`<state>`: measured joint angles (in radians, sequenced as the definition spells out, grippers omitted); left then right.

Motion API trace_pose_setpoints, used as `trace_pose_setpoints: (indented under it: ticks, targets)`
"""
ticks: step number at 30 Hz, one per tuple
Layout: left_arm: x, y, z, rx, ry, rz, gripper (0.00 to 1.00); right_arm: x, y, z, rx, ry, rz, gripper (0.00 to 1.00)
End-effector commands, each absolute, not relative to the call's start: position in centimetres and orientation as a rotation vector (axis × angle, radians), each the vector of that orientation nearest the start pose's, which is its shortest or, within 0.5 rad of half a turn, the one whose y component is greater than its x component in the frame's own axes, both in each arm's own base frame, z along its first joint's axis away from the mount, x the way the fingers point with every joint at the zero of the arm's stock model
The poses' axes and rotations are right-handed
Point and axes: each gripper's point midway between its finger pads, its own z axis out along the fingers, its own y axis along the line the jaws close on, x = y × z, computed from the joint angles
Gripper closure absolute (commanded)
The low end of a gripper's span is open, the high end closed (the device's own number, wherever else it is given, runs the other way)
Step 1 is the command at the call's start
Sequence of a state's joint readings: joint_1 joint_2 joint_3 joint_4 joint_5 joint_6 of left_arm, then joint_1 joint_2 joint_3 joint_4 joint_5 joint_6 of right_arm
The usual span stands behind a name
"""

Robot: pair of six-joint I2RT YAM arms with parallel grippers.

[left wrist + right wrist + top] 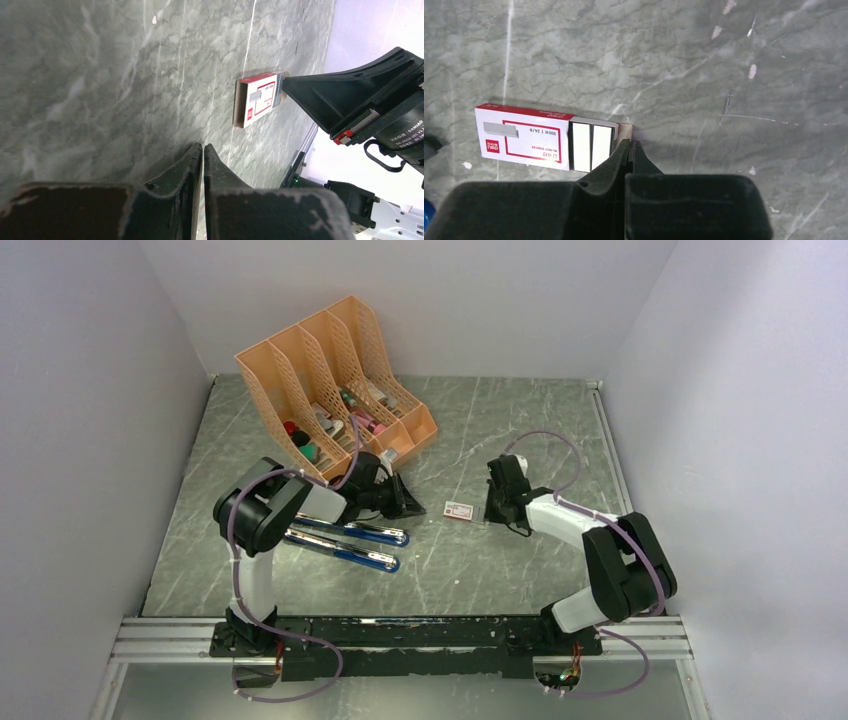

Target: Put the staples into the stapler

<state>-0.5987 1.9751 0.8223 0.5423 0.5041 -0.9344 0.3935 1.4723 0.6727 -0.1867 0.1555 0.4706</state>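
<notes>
The stapler [345,543], blue and chrome, lies swung open on the grey table left of centre. A small white-and-red staple box [524,140] lies flat in the middle [459,510]. Its inner tray is slid partly out to the right, baring the silvery staples [591,146]. My right gripper [630,145] is shut, its tips pinched on the tray's cardboard end flap [625,131]. My left gripper [203,146] is shut with nothing in it, low over the table just left of the box [257,102], between box and stapler.
A peach mesh file organizer [330,380] with pens and small items stands at the back left, close behind the left arm. White walls enclose the table on three sides. The metal rail [400,635] runs along the near edge.
</notes>
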Motion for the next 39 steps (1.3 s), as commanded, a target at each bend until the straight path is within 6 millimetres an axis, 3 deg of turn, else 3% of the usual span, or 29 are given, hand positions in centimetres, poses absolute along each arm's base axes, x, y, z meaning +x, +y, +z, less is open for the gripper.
trace_pose_setpoints:
  ticks: [1, 7, 13, 19, 24, 32, 39]
  targets:
    - [30.3, -33.2, 2.2, -0.034, 2.449, -1.305, 0.88, 27.9, 9.0, 0.7, 0.239, 2.57, 0.014, 1.0]
    - [31.0, -32.4, 2.0, -0.042, 2.45, -1.28, 0.88, 27.8, 9.1, 0.6, 0.232, 2.577, 0.031, 1.0]
    - [31.7, -33.1, 2.5, -0.012, 2.422, -1.311, 0.86, 27.8, 11.1, 0.8, 0.115, 2.575, 0.175, 1.0]
    - [31.9, -34.1, 4.7, 0.074, 2.345, -1.388, 0.67, 28.0, 12.5, 0.6, 0.031, 2.589, 0.261, 1.0]
    - [30.8, -35.3, 5.2, 0.115, 2.324, -1.458, 0.57, 28.5, 13.2, 0.3, 0.074, 2.596, 0.294, 1.0]
    - [28.7, -36.7, 4.7, 0.108, 2.328, -1.531, 0.57, 29.1, 13.7, 0.2, 0.209, 2.588, 0.325, 1.0]
    - [28.7, -36.9, 4.1, 0.1, 2.35, -1.502, 0.6, 29.1, 14.2, 0.2, 0.214, 2.588, 0.361, 1.0]
